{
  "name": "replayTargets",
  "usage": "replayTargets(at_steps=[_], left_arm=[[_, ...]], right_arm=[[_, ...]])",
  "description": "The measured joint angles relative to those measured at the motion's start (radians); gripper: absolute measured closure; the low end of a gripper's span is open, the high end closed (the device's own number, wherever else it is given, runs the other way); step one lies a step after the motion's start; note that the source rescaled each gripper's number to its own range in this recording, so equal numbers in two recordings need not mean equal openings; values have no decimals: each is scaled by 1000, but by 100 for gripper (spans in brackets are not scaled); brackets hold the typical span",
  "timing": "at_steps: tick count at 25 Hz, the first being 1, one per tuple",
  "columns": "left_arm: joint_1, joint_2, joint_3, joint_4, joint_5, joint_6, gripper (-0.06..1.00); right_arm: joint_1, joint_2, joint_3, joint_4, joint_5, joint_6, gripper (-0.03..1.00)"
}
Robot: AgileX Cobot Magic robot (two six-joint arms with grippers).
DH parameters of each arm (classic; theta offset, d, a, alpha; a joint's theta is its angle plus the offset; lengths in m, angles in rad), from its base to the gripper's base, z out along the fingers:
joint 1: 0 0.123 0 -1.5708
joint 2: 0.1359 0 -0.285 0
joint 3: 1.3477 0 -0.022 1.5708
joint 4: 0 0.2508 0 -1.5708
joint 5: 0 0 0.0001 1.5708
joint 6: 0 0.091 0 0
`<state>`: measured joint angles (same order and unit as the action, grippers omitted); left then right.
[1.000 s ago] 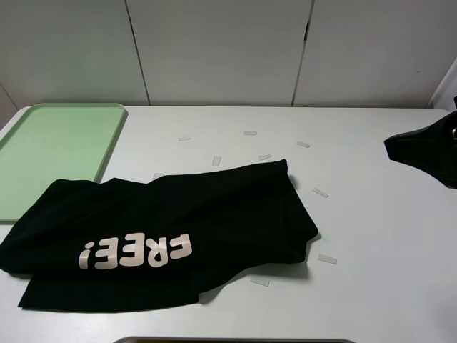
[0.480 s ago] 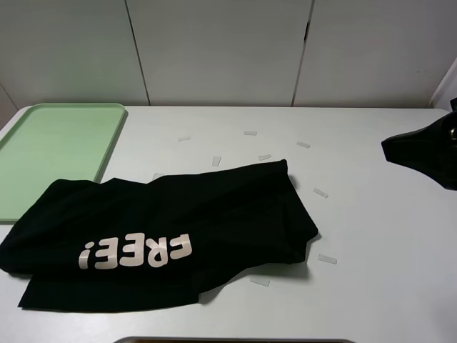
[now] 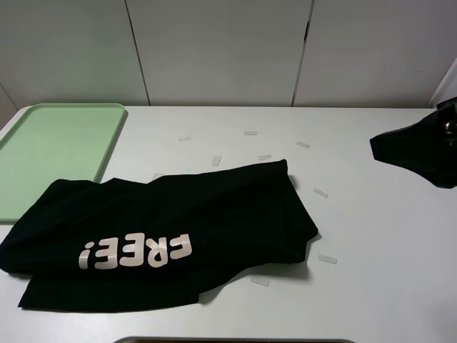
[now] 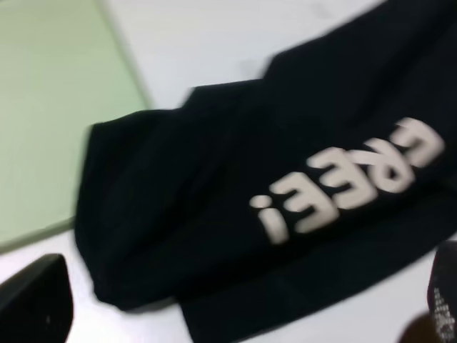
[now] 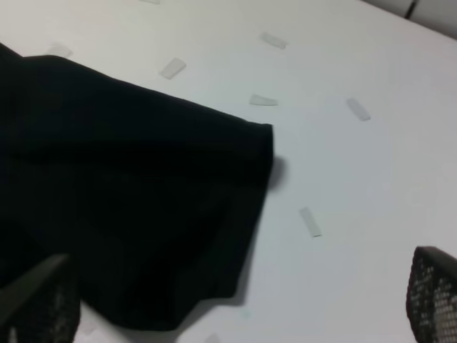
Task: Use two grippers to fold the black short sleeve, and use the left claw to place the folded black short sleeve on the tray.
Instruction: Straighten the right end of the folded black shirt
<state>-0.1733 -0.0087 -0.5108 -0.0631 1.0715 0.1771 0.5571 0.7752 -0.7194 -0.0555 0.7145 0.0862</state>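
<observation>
One white table (image 3: 371, 236) fills most of the high view. On it lies the black shirt (image 3: 186, 214), loosely bunched, spread across the left and centre of the table. It has pale lettering (image 3: 136, 254) on top, nearer the front edge. The shirt's left end overlaps the near rim of the green tray (image 3: 50, 143). Part of the shirt lies over the tray's flat. The tray sits at the far-left corner of the table.

The right gripper (image 3: 410, 148) hangs at the right edge of the high view, above bare table & well apart from the shirt. In its wrist view the right gripper (image 5: 235, 296) has its fingers (image 5: 432, 293) spread wide w/ nothing held; the shirt's right corner is below it. The left gripper (image 4: 243, 293) shows only in its wrist view, fingers (image 4: 36, 296) also wide apart, holding nothing, w/ the shirt's lettered part under it.

Several small clear tape bits (image 3: 327, 259) are scattered on the table around the shirt's right & far sides; some lie just beside its hem.
</observation>
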Motion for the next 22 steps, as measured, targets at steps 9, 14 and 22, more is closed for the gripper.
replayTargets(at_steps=[9, 14, 22], left_arm=[[134, 0, 0, 0, 0, 0, -6], [134, 0, 0, 0, 0, 0, -6], [134, 0, 0, 2, 0, 0, -6]], right_arm=[[0, 68, 0, 129, 6, 4, -2], [0, 243, 0, 203, 31, -71, -2], [-12, 575, -27, 344, -7, -253, -2]])
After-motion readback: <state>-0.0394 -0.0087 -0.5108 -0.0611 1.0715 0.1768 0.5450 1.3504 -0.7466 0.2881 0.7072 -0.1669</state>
